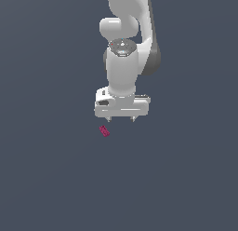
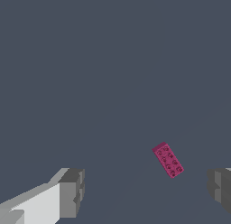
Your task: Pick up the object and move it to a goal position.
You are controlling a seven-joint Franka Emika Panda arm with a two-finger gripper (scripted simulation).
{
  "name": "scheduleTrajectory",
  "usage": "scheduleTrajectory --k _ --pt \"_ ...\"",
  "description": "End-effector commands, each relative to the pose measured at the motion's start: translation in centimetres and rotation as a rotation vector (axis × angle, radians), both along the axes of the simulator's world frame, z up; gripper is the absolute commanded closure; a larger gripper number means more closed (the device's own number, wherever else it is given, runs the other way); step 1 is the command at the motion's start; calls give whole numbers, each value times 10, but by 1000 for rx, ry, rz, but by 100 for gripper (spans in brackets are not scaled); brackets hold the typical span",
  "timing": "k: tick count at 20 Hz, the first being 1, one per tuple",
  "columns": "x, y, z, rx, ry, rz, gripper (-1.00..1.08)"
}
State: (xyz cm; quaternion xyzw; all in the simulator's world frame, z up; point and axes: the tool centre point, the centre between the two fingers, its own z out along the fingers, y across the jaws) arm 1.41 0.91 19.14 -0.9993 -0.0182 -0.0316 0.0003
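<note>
Approach: since the jaws of the gripper [image 1: 122, 118] stand wide apart and hold nothing, the step in hand looks like closing in on the magenta-pink block [image 1: 104, 131].
Block: it lies on the dark grey floor [image 1: 51, 179], just off the fingertips towards the exterior view's left, skewed to the finger line.
Alignment: in the wrist view the block [image 2: 168, 160] sits nearer one finger [image 2: 220, 188]; centre, rotate, then descend.
Obstacles: nothing else shows; no goal marker visible.

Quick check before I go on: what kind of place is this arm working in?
Most likely a bare simulated test scene, not a real room: a flat, featureless grey floor, one white arm with its open gripper, and a single small pink block lying apart from the fingers.
</note>
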Motion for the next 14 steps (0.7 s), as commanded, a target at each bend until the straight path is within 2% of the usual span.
scheduleTrajectory --k 1,9,14 --pt "0 0 0 0 0 0 -92" --pt "5 -17 18 5 -41 -14 -92" --pt "5 -17 17 5 -41 -13 -92"
